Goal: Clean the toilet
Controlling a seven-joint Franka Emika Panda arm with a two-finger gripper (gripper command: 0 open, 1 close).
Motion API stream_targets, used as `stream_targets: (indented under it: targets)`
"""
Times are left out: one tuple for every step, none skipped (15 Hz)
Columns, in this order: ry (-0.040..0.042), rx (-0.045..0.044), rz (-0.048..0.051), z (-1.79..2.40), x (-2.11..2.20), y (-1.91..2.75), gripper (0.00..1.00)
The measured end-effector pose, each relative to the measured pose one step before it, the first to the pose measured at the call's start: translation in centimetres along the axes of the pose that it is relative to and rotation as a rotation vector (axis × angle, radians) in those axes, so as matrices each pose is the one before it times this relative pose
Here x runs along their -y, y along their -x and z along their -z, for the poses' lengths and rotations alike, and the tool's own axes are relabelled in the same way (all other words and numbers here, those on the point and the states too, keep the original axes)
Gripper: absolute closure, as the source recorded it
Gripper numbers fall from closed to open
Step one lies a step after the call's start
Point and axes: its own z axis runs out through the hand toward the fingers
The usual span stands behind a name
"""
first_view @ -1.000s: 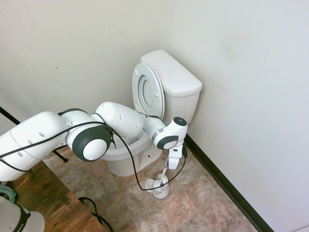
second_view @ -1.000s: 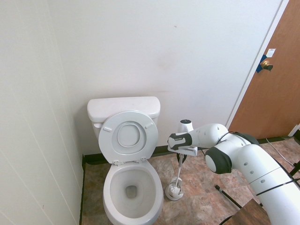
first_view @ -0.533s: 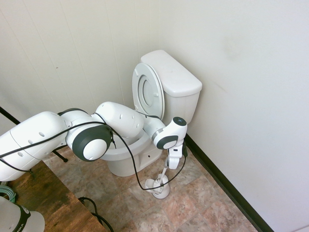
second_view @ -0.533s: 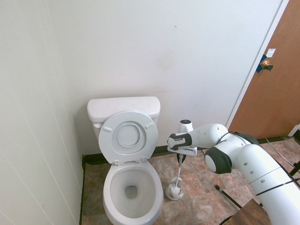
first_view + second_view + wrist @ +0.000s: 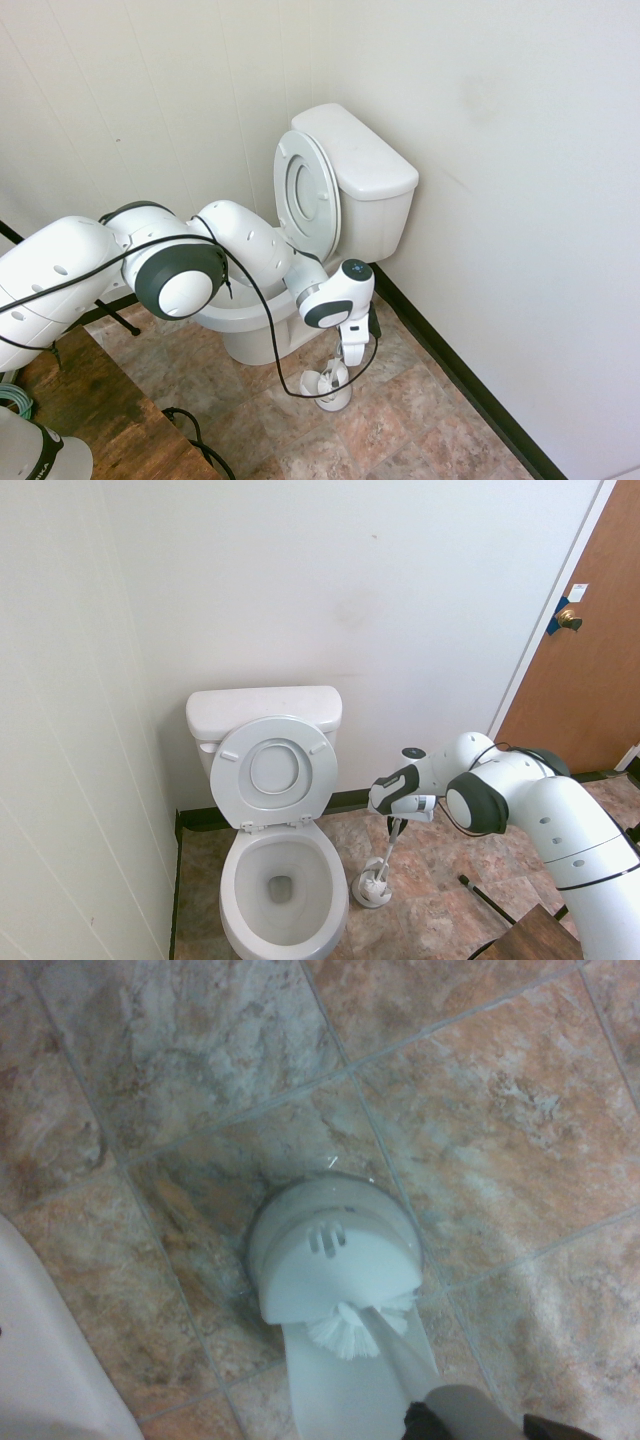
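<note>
One gripper, ours, pinching brush by handle, bristles inside holder. Holder on tiled floor, beside toilet. Toilet near wall, lid raised against tank.

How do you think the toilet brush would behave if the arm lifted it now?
The brush would probably stay stiff, since its thin handle runs straight. It is likely light, being slim. It might swing or pivot in the gripper, which holds it near the top while the bristles hang at the far end.
</note>
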Motion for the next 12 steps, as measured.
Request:
stream_targets:
  targets:
    - [-0.00732,0.00375,0.00335,0.213,-0.906,0.169,1.0]
    - [-0.00867,-0.00114,0.00277,0.491,-0.804,0.036,1.0]
    - [-0.00835,-0.00149,0.00522,0.934,-0.615,-0.044,1.0]
    - [-0.0112,-0.0018,0.00186,1.411,-0.423,-0.114,1.0]
    - [-0.01033,-0.00268,0.00317,1.718,-0.385,-0.188,1.0]
    - [-0.01089,-0.00287,0.00568,2.058,-0.386,-0.231,1.0]
    - [-0.00931,-0.00138,0.0055,2.057,-0.495,-0.172,1.0]
    - [-0.00874,-0.00311,0.00159,2.015,-0.615,-0.168,1.0]
    - [-0.00851,-0.00639,-0.00099,2.135,-0.781,-0.19,1.0]
    - [-0.00707,-0.00539,-0.00043,2.05,-0.86,-0.099,1.0]
    - [-0.00513,-0.00399,0.00138,1.925,-0.826,0.032,1.0]
    - [-0.00667,-0.00262,0.00571,2.167,-0.631,0.115,1.0]
